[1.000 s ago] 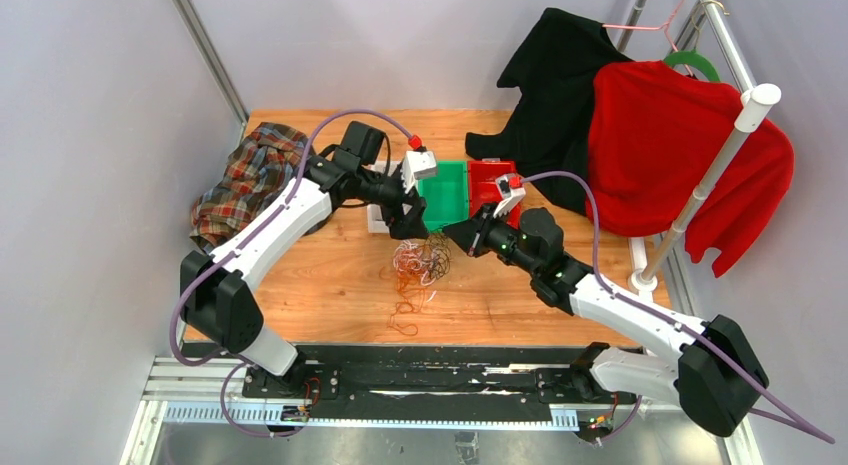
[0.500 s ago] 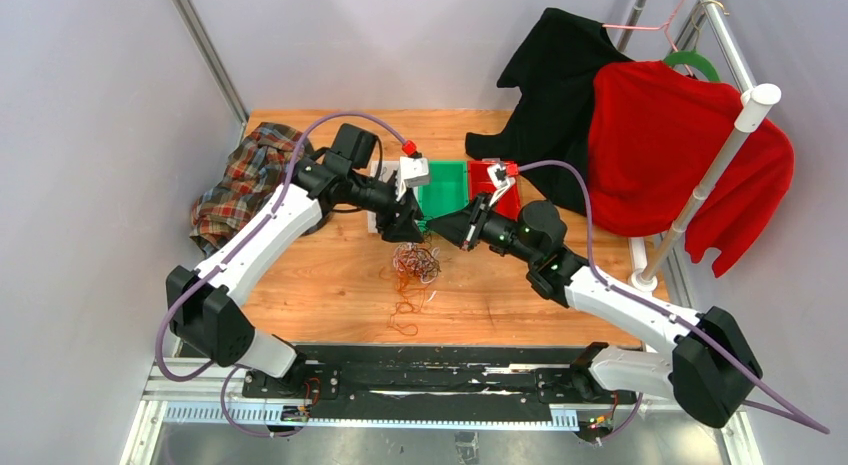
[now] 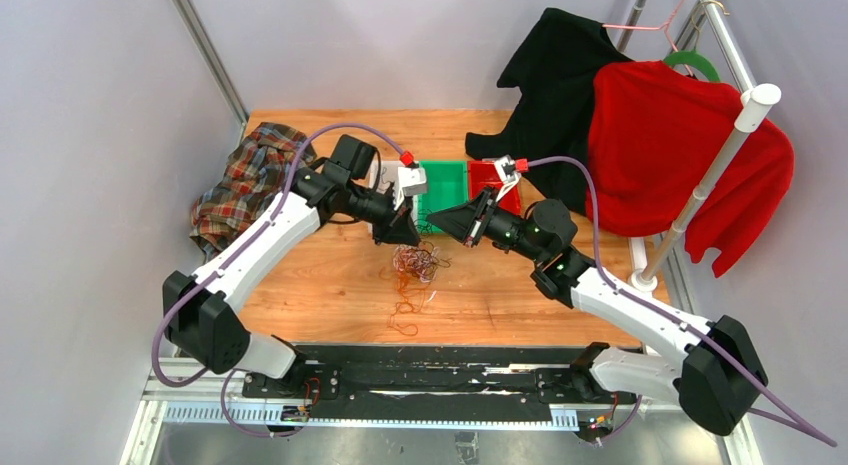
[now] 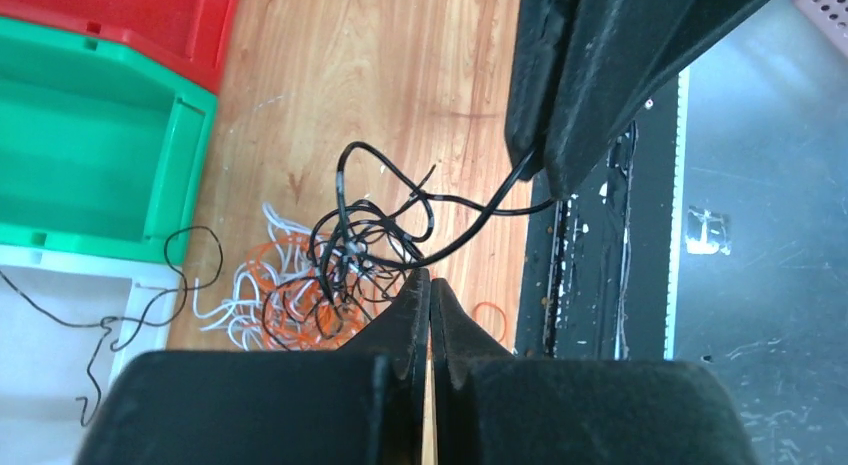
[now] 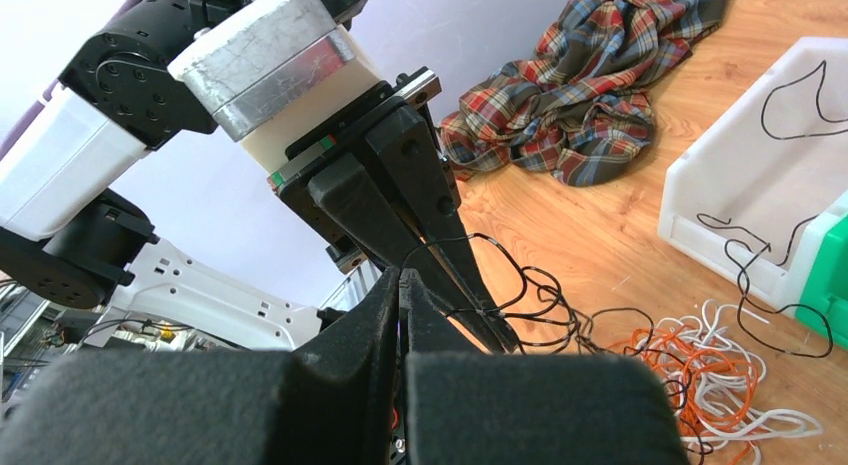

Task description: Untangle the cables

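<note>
The cables (image 3: 413, 262) lie as a tangle of black, orange and white strands on the wooden table, also in the left wrist view (image 4: 320, 280) and the right wrist view (image 5: 690, 370). My right gripper (image 3: 432, 214) hangs above the tangle, shut on a black cable (image 4: 480, 220) that hangs in slack loops from its tips (image 5: 404, 273) down to the heap. My left gripper (image 3: 410, 239) is shut just left of it, its tips (image 4: 430, 277) closed on that same black strand at the tangle's edge. A few orange loops (image 3: 403, 319) lie apart, nearer the arm bases.
A green bin (image 3: 447, 188) and a red bin (image 3: 497, 177) stand behind the grippers. A white bin (image 5: 735, 160) beside them holds loose black cables. A plaid cloth (image 3: 248, 175) lies at the left. Black and red garments (image 3: 660, 135) hang on a rack at the right.
My left gripper has gone from open to shut and slid nearer. My right gripper has lifted toward the bins, pulling the black strand up out of the tangle.
</note>
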You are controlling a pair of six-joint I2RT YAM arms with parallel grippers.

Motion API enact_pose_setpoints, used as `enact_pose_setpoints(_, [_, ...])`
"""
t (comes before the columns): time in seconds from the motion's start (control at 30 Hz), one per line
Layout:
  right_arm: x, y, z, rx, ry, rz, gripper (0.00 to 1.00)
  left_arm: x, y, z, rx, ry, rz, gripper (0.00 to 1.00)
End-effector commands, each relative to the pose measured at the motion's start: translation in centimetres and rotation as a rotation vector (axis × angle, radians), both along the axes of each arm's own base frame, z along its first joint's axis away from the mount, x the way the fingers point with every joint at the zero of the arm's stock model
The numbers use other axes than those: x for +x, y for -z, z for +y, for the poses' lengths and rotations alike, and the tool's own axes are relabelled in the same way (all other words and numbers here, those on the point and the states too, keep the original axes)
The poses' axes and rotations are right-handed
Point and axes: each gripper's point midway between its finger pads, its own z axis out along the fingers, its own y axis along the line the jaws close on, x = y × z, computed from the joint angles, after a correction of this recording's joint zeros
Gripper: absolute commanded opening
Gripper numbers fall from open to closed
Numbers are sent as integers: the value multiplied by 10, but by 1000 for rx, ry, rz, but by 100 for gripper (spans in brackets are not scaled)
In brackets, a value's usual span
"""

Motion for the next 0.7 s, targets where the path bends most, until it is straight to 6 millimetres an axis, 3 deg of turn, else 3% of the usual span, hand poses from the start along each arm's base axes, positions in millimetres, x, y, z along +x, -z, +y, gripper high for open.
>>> enact_pose_setpoints(0.0, [1,-26,-9,36,32,-56,1,-2,-32,-2,-44,-69,7,1])
enact_pose_setpoints(0.23, [9,-13,-32,-72,164,-72,5,17,-74,14,-22,-269,-80,1])
enact_pose_setpoints(0.4, [7,-21,-34,-53,167,-91,1,6,-94,18,-58,-257,-113,1])
enact_pose_setpoints(0.43, [5,-24,-31,-42,146,-93,1,1,-93,17,-68,-227,-114,13])
enact_pose_setpoints(0.47, [2,-29,-27,-29,118,-98,1,-5,-91,15,-79,-186,-116,36])
enact_pose_setpoints(0.53, [-4,-39,-19,-4,54,-106,1,-17,-87,15,-94,-95,-141,68])
enact_pose_setpoints(0.57, [-8,-45,-15,10,24,-116,1,-21,-85,16,-92,-53,-178,78])
enact_pose_setpoints(0.67, [-14,-54,-10,6,-27,-136,0,-22,-78,22,-67,11,-277,84])
